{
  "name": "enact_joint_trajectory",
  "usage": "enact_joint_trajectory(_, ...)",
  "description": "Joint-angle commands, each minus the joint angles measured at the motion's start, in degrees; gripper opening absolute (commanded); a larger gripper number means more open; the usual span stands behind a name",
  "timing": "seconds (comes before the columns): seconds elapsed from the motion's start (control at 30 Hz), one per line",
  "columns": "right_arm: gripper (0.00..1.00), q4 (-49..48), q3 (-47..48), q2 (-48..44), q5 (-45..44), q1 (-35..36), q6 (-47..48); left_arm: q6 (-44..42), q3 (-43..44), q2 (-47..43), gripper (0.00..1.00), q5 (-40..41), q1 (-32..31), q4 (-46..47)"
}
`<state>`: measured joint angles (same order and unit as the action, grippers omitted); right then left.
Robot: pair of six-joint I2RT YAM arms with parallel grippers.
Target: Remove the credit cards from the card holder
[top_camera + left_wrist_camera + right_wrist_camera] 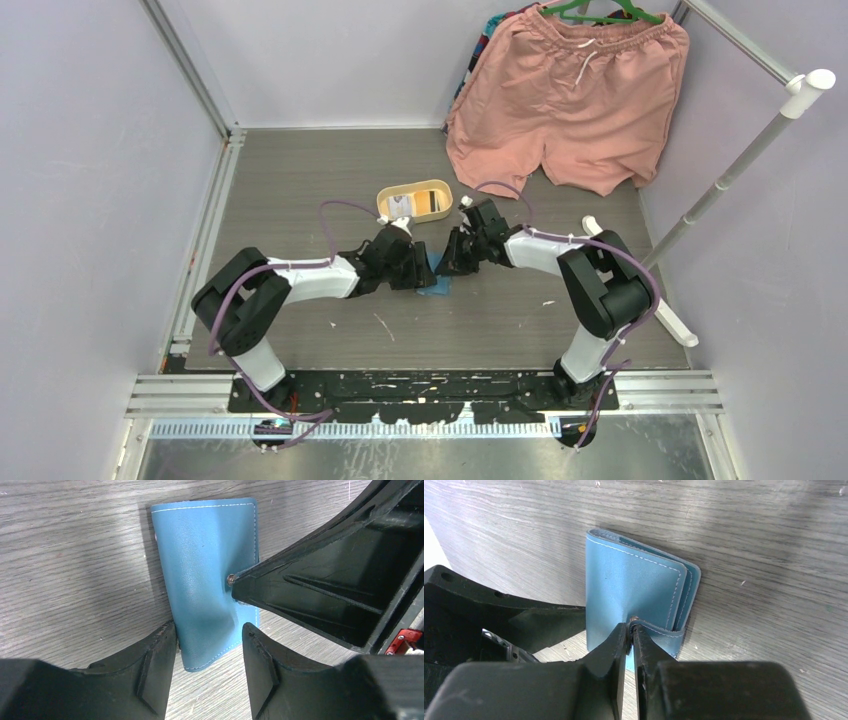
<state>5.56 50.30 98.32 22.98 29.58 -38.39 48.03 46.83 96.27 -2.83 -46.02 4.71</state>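
Observation:
The teal-blue card holder (438, 279) (205, 565) (624, 587) lies folded shut on the grey table between both arms. My left gripper (420, 268) (210, 630) straddles its near end, one finger against each long side, closing on it. From the other side my right gripper (452, 260) (631, 626) is shut on the holder's strap tab (659, 630) at the metal snap (230, 579). No credit cards show at the holder. A whitish card (400, 207) with dark marks lies in the yellow tray.
The yellow oval tray (440, 187) stands just behind the grippers. Pink shorts (570, 100) hang at the back right, reaching down onto the table. A white pole (740, 160) slants along the right side. Pale lavender walls close in left and right.

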Motion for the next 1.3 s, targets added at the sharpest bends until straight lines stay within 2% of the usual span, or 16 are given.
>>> enact_joint_trajectory(0.0,0.17,-3.3,0.8,1.3,-1.8,1.0,-1.9,0.0,-2.0,2.4,0.52,0.3,-0.5,-2.7)
enact_joint_trajectory(0.27,0.21,-7.6,-1.2,0.5,-3.3,1.0,-4.5,-0.6,-2.3,2.5,0.48,1.2,-0.5,-3.7)
enact_joint_trajectory(0.43,0.31,-8.5,-1.4,1.3,-2.7,1.0,-5.4,-0.5,-2.4,2.9,0.35,1.4,-0.5,-3.7)
enact_joint_trajectory(0.53,0.35,-9.0,-1.7,1.6,-2.4,1.0,-5.8,-0.4,-2.5,3.0,0.34,1.7,-0.5,-4.0)
enact_joint_trajectory(0.8,0.37,-11.2,-2.9,2.5,-2.0,1.0,-7.2,-0.1,-2.6,3.6,0.3,1.8,-0.5,-3.6)
enact_joint_trajectory(1.0,0.37,-13.8,-4.4,4.0,-1.5,1.0,-8.9,0.0,-2.1,3.7,0.19,0.9,-0.5,-2.9)
enact_joint_trajectory(1.1,0.37,-14.6,-4.9,3.9,-1.6,1.0,-9.3,0.0,-1.9,3.5,0.02,0.5,-0.5,-3.0)
enact_joint_trajectory(1.27,0.38,-13.4,-4.0,2.3,-1.5,1.0,-9.2,0.3,-2.2,4.2,0.0,0.3,-0.5,-2.9)
